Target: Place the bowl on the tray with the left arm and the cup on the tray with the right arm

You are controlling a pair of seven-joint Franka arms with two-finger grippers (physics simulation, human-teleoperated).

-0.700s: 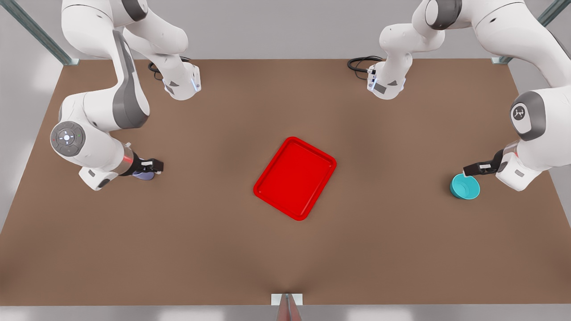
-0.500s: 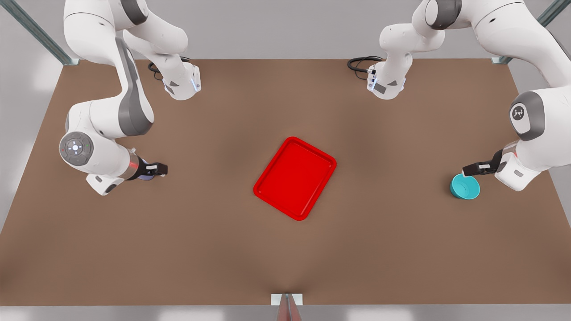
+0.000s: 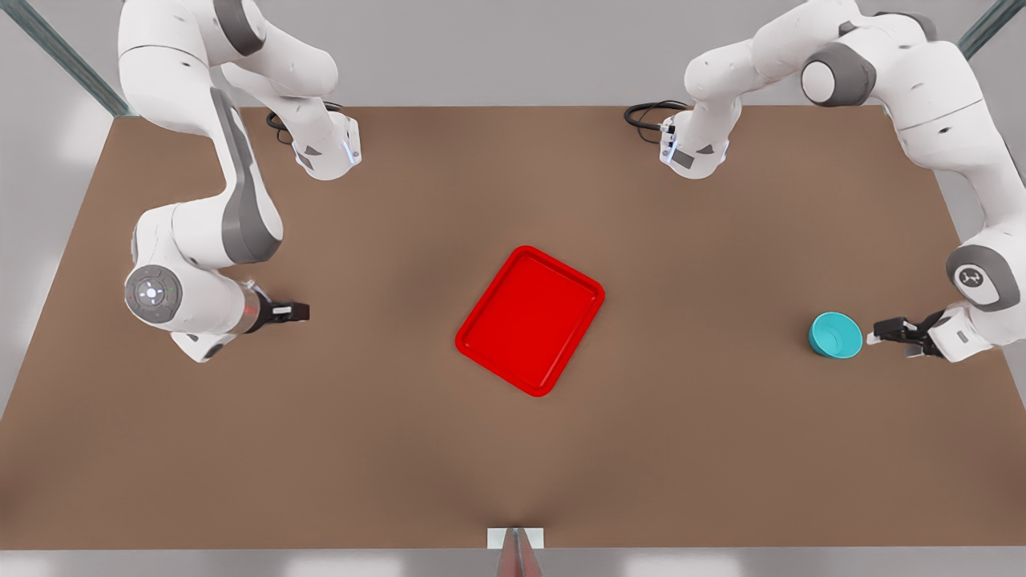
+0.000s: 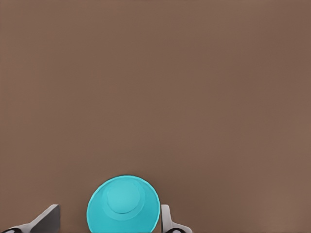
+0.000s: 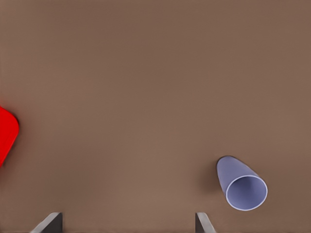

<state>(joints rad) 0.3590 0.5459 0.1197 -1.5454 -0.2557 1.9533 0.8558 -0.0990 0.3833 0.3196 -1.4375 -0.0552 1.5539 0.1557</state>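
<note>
The turquoise bowl (image 3: 835,335) stands upright on the brown table (image 3: 513,449) toward the front view's right, well apart from the red tray (image 3: 530,320) at the middle of the table. Just beside the bowl, on its side away from the tray, the left gripper (image 3: 880,330) points at it with its fingers spread. In the left wrist view the bowl (image 4: 123,206) sits between the two fingertips (image 4: 48,219), which stand wide on either side of it; one fingertip looks close against the rim, though contact cannot be told.

The lavender cup (image 5: 241,183) stands on the table in the right wrist view, its open mouth showing, off to one side of the right gripper (image 5: 127,224) and outside the gap between its fingers (image 5: 50,221). Those fingers are held wide apart with nothing in them. A corner of the tray (image 5: 7,134) shows at the edge of that view. In the front view the right gripper (image 3: 290,311) reaches toward the tray from the front view's left, over the table. The tray carries nothing.
</note>
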